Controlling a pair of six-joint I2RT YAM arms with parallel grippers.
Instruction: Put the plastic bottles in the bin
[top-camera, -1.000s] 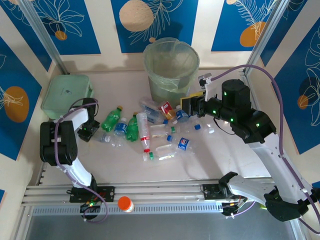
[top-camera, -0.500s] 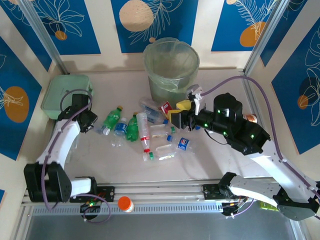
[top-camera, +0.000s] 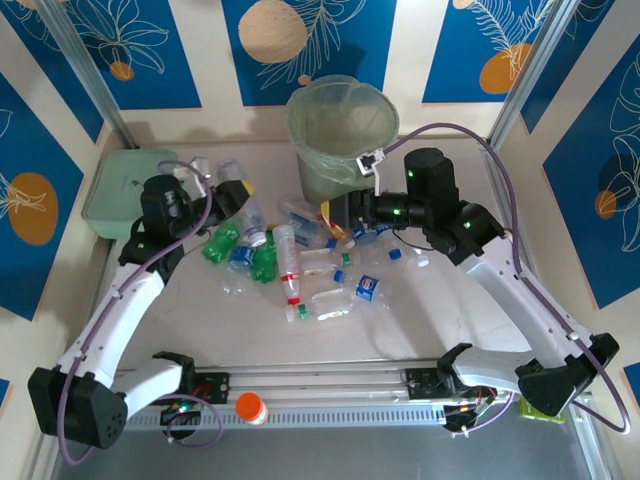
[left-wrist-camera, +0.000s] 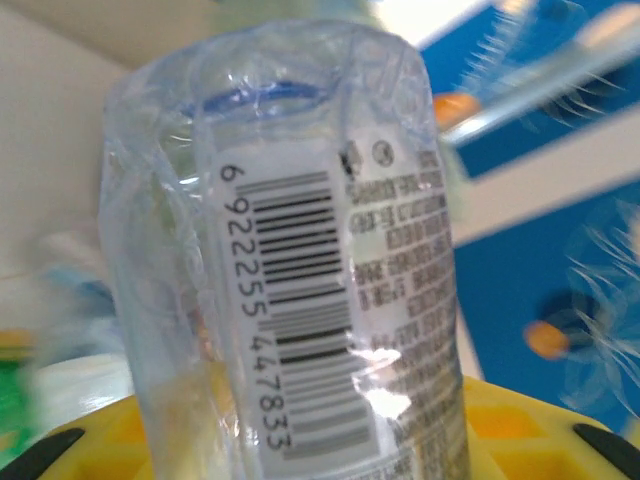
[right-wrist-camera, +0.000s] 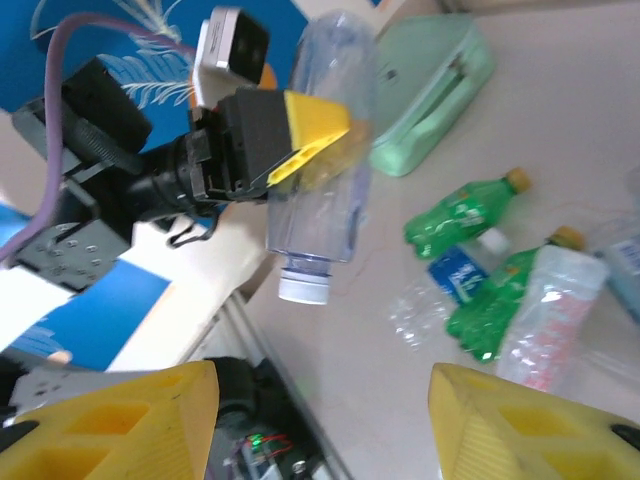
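— Left gripper (top-camera: 231, 192) is clamped across the body of a clear bottle (left-wrist-camera: 300, 300), with the barcode label turned to its wrist camera.

— Where is the bottle?

— In the air over the left part of the table (top-camera: 420, 320), above the left edge of the pile (top-camera: 300, 255) and just right of the box (top-camera: 125, 195). Seen from the right wrist, it hangs cap end down, and I judge it clear of the surface.

— And the bin (top-camera: 335, 175)?

— At the far middle, to the right of the bottle and well apart from it. Its bagged mouth is open and nothing lies across it.

— So which step is this?

— The carry, I'd say. One bottle is gripped and up, but it is not yet over the bin. The next move calls for a swing right and toward the far side. The hanging cap end has to pass above the rim, which stands taller than anything else on the table. But first the left jaws part as the right gripper takes the bottle beside the bin.

— What about the right gripper (right-wrist-camera: 318, 405)?

— Its jaws are spread with nothing between them. It sits high above the far end of the pile, just beside the bin.

— Any risk?

— The right arm sits close to the bin's front, so the left one should come in from the left side. Most of the bottles lie on the table, so the task looks early.
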